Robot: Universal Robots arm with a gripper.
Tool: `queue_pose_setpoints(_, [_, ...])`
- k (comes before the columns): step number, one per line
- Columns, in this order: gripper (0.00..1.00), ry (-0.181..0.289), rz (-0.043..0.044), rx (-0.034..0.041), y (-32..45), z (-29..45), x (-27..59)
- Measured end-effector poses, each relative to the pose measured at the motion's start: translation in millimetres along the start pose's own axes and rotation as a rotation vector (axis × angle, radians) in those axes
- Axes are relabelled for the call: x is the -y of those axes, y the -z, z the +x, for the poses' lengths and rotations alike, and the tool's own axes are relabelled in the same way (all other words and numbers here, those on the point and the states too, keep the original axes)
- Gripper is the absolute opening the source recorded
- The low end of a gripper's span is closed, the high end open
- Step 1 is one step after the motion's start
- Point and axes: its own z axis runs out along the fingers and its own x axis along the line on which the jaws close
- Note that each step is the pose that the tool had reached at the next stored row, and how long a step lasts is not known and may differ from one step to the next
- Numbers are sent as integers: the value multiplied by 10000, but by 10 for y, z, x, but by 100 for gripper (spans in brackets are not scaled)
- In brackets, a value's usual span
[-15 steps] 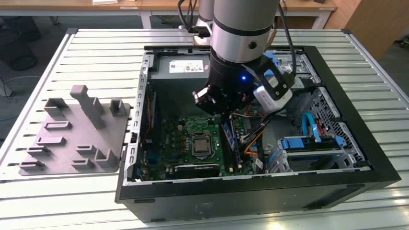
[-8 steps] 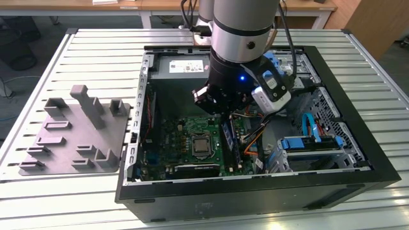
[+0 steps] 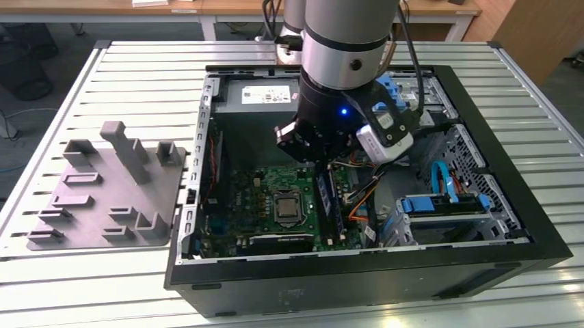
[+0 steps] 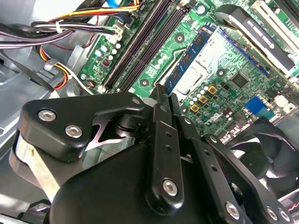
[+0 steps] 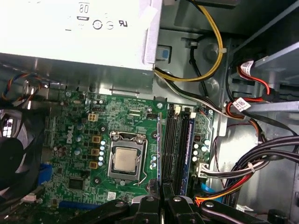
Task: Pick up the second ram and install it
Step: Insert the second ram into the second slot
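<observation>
The robot arm reaches down into an open computer case (image 3: 538, 239) that lies on a metal worktop (image 3: 137, 68) made of long slats. The claw (image 4: 162, 91) is closed on the second ram (image 4: 186, 60). The two fingers (image 4: 164, 140) pinch one end of it. The second ram is a thin, dark stick with a blue side, and it points away from the claw, above the green motherboard (image 5: 84, 140).

In the first wrist view you see the stick from its thin edge. There it lines up between the shiny square processor (image 5: 125, 159) and the long black slots (image 5: 174, 149). I cannot tell if its bottom edge touches the board.

Another ram stick (image 5: 189, 149) with a blue side stands in the slot farthest from the processor. The slots next to it are bare.

A bunch of black, red, yellow and orange wires (image 5: 261, 163) runs along the far side of the slots. A black fan (image 5: 14, 154) sits at the other side of the board. A silver box (image 5: 70, 32) sits beyond the board's end.

In the exterior view, a grey holder (image 3: 109, 198) with upright blocks lies on the worktop, just beside the case on the exterior view's left.
</observation>
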Motion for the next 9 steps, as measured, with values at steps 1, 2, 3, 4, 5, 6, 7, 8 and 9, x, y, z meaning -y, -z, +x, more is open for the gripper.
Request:
queue_pose_setpoints(1, [14,-70,-1,1,0,0,0])
queue_pose_setpoints(2, [14,-141,-1,2,0,0,0])
queue_pose_setpoints(3, [14,-210,0,3,0,0,0])
queue_pose_setpoints(4, [14,-280,-1,4,0,0,0])
queue_pose_setpoints(5, [14,-352,-1,5,0,0,0])
queue_pose_setpoints(6, [14,-430,-2,7,0,0,0])
queue_pose_setpoints(7, [14,-501,-2,8,0,0,0])
queue_pose_setpoints(8, [14,-573,-2,9,0,0,0])
queue_pose_setpoints(9, [14,-642,-2,10,0,0,0])
